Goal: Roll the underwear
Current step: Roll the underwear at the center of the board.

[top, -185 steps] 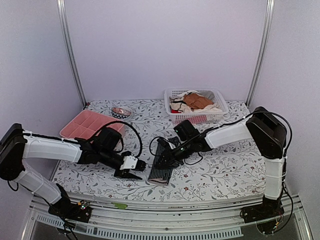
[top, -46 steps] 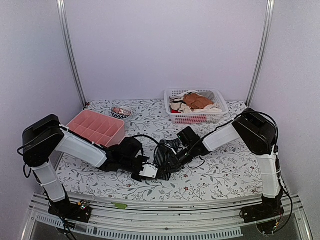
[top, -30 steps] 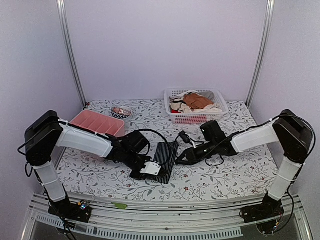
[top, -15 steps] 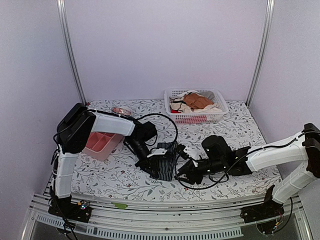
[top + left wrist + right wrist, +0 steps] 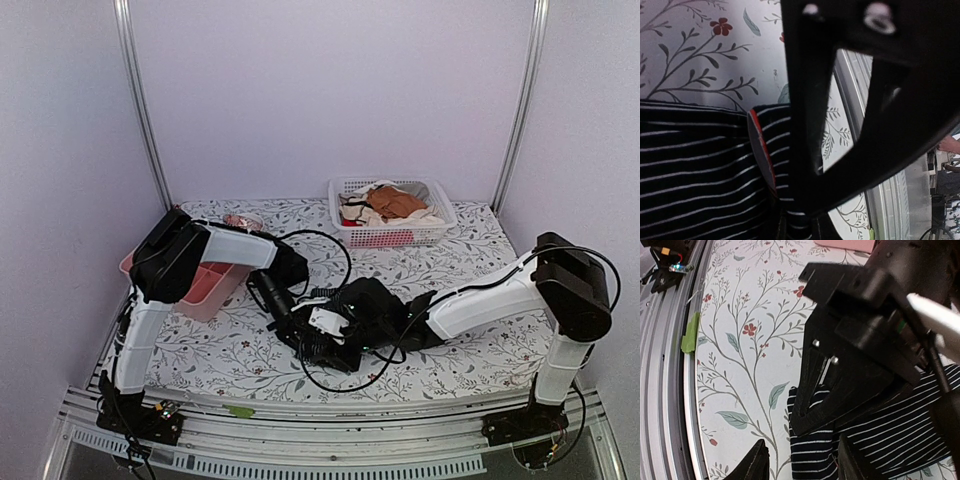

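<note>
Right gripper [image 5: 807,465] back by red-tagged underwear [image 5: 690,165]

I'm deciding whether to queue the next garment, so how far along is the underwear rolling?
Done: the underwear looks folded into a striped band on the table. In hand: the left gripper pinches its end, and the right gripper hovers open over it. To do: no finished roll shows yet.

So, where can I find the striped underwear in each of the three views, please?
Top external: the underwear is a dark bundle near the front, at centre.
Left wrist: the underwear fills the lower left corner, stripes clear.
Right wrist: the underwear is at the bottom, from centre to right.
Shared landmark: the floral table cover under it.
</note>
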Action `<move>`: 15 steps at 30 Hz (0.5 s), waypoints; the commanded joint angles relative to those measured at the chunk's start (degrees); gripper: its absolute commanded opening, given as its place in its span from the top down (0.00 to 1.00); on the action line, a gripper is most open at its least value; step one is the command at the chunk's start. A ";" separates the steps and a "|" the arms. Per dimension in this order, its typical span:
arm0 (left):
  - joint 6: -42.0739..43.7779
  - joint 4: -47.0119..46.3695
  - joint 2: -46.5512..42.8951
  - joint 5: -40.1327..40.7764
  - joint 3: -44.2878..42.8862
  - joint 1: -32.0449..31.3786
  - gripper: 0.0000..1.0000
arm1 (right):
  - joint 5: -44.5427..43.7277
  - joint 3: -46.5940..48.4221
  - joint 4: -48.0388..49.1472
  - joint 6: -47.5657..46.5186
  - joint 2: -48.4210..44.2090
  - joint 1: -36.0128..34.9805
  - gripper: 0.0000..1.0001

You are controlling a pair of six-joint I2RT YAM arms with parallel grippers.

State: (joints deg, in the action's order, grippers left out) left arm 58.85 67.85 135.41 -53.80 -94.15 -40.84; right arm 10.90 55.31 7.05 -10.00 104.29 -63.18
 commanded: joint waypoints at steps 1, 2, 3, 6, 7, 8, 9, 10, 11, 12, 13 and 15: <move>0.74 1.17 2.96 6.03 1.23 0.33 1.00 | -0.62 1.01 -3.03 -4.13 4.04 -0.89 0.54; 0.67 1.22 3.08 6.15 1.05 0.32 1.00 | -0.23 0.81 -3.04 -4.21 4.67 -0.89 0.55; 0.59 1.17 3.18 6.23 0.96 0.32 1.00 | 0.01 0.66 -2.94 -4.17 5.19 -0.96 0.57; 0.56 1.16 3.15 6.38 0.89 0.34 1.00 | 0.57 0.60 -2.48 -3.68 6.35 -1.06 0.76; 0.54 1.06 3.00 6.42 1.02 0.39 1.00 | 0.71 0.74 -2.45 -3.51 6.52 -1.09 0.87; 0.41 0.87 2.76 6.43 1.18 0.45 0.97 | 0.82 0.73 -2.39 -3.17 6.49 -1.01 0.95; 0.09 0.42 2.37 6.36 1.40 0.68 0.92 | 0.95 0.65 -2.17 -2.96 6.27 -1.05 1.00; -0.30 -0.07 1.70 6.29 1.69 0.86 0.86 | 1.15 0.48 -1.96 -2.58 5.90 -1.02 1.00; -0.78 -0.62 0.92 6.38 1.95 1.11 0.81 | 1.51 0.15 -1.79 -2.01 5.50 -1.06 1.00; -1.19 -1.10 0.05 6.53 2.12 1.42 0.74 | 2.36 -0.16 -1.69 -1.62 5.19 -0.97 1.00; -1.64 -1.59 -1.13 6.79 2.13 1.85 0.64 | 3.53 -0.46 -1.67 -1.04 4.94 -0.84 1.00; -3.06 -3.09 -4.47 7.12 2.13 3.27 0.46 | 7.08 -1.02 -1.77 0.78 4.91 -0.03 1.00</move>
State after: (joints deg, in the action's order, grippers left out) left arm 58.22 69.30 134.67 -53.91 -93.32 -40.21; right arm 11.53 55.83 7.14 -12.36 108.77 -63.57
